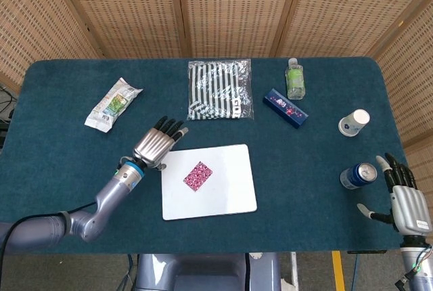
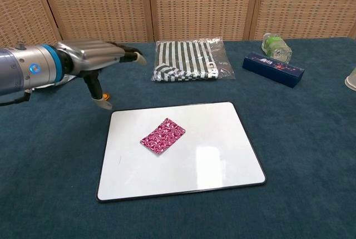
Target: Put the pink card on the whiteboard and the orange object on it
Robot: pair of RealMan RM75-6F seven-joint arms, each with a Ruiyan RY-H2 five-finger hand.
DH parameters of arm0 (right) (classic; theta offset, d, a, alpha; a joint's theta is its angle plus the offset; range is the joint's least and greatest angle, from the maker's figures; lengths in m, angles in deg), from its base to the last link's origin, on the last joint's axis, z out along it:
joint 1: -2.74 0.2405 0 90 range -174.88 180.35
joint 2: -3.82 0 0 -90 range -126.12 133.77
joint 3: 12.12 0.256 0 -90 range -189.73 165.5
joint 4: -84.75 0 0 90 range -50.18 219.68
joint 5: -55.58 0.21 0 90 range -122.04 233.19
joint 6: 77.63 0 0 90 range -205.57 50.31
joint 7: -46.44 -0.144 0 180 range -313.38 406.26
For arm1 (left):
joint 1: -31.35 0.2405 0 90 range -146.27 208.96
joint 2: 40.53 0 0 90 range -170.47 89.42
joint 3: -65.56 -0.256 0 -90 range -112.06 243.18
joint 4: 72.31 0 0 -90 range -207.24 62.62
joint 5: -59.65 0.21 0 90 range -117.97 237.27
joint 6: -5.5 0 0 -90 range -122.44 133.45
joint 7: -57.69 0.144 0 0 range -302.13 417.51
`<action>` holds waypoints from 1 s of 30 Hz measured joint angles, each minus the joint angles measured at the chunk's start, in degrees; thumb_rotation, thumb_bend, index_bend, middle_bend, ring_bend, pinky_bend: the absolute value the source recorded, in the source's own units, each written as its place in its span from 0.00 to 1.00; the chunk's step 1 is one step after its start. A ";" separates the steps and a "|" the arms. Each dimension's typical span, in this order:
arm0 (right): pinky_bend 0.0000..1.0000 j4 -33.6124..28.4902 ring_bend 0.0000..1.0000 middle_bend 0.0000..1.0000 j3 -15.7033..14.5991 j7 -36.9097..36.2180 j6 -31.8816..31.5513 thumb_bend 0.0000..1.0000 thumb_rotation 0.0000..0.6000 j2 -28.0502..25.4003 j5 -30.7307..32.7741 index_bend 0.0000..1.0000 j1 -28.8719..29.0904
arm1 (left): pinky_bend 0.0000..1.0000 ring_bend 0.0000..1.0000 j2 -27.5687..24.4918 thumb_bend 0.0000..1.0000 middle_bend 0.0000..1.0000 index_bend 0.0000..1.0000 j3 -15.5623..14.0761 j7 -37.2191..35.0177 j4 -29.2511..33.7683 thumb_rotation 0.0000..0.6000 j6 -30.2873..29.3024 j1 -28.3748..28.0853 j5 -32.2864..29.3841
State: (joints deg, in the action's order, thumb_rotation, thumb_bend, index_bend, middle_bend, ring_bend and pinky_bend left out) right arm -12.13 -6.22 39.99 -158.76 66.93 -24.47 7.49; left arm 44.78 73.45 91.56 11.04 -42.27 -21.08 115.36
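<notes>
Robot hand on the left (image 1: 156, 147) hangs released above the tabletop (image 1: 54, 162), fingers apart and holding nothing, just off the whiteboard's upper left corner. In the chest view (image 2: 94, 64) its thumb points down near a small orange object (image 2: 105, 96), which lies on the cloth just beyond the board's far left corner; the head view hides that object under the hand.

The pink card (image 1: 197, 174) lies flat on the whiteboard (image 1: 233, 189), left of the board's middle and clear of its rim, so I judge the first half of the task done. The step in hand is the pickup of the orange object.

To do it well, this hand should come down straight over the object with thumb and one finger set either side of it, then pinch low, since it looks small and flat and could skid on the cloth if nudged sideways. Once it is lifted, the path runs right and toward the robot, ending over the card. A gentle lowering should keep the card from sliding on the smooth board, and the fingers should spread only when the object rests on it.

Far right, the other robot hand (image 1: 404, 199) sits at the tabletop's edge beside a can (image 1: 356, 175), fingers apart and grasping nothing; it has no part here.
</notes>
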 measured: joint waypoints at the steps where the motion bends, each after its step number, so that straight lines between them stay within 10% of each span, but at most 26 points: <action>1: 0.00 -0.02 0.00 0.00 -0.01 0.06 0.06 0.05 1.00 -0.01 0.05 0.00 0.01 | 0.00 0.00 -0.20 0.17 0.00 0.16 0.02 -1.67 -1.83 1.00 0.58 0.14 0.35; 10: 0.00 -0.38 0.00 0.00 -0.02 1.07 0.36 0.05 1.00 0.05 0.27 0.00 0.21 | 0.00 0.00 1.07 0.24 0.00 0.34 -0.16 -13.76 -17.33 1.00 5.86 0.69 4.31; 30: 0.00 -0.89 0.00 0.00 0.12 0.85 1.56 0.05 1.00 -0.44 1.42 0.00 0.53 | 0.00 0.00 13.15 0.25 0.00 0.37 -1.88 -30.17 -39.65 1.00 11.35 -0.26 14.75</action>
State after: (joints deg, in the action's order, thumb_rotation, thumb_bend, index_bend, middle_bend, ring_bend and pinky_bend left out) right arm -13.03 -6.10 40.84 -157.19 66.49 -23.04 8.01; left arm 57.93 71.57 61.39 -28.60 -30.92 -21.34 130.10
